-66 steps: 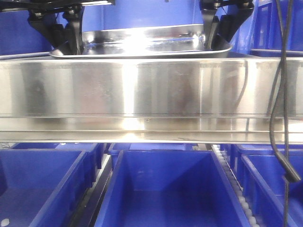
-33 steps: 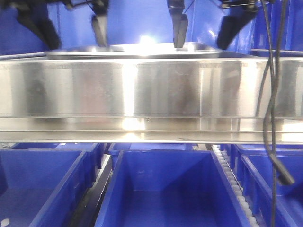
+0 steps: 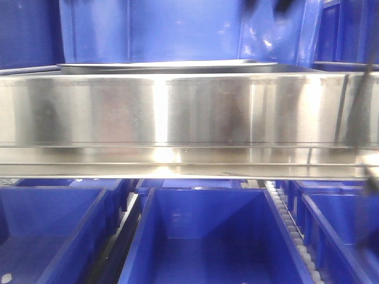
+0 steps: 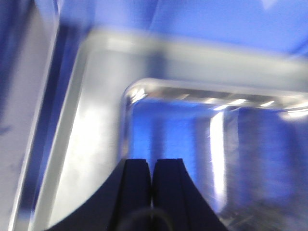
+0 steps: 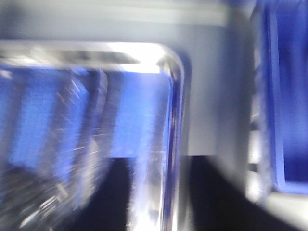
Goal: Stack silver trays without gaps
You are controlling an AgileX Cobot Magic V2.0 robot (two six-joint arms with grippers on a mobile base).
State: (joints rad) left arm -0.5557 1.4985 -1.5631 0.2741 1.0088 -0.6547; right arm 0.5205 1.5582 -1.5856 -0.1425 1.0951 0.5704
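Steel trays (image 3: 169, 65) lie on the shelf behind its front panel (image 3: 189, 109), only the top rim showing above it in the front view, level from end to end as far as can be judged. Your left tool (image 4: 152, 178) hangs above the tray's corner with its fingers pressed together on nothing. Your right tool: state cannot be told, the wrist view being blurred; it shows only a tray corner (image 5: 166, 62) and dark shapes at the bottom edge. Judgement: the stack looks seated. Before withdrawing, check each corner rim for a gap; if one shows, press straight down on that rim, never sideways, lest the upper tray slide off register.
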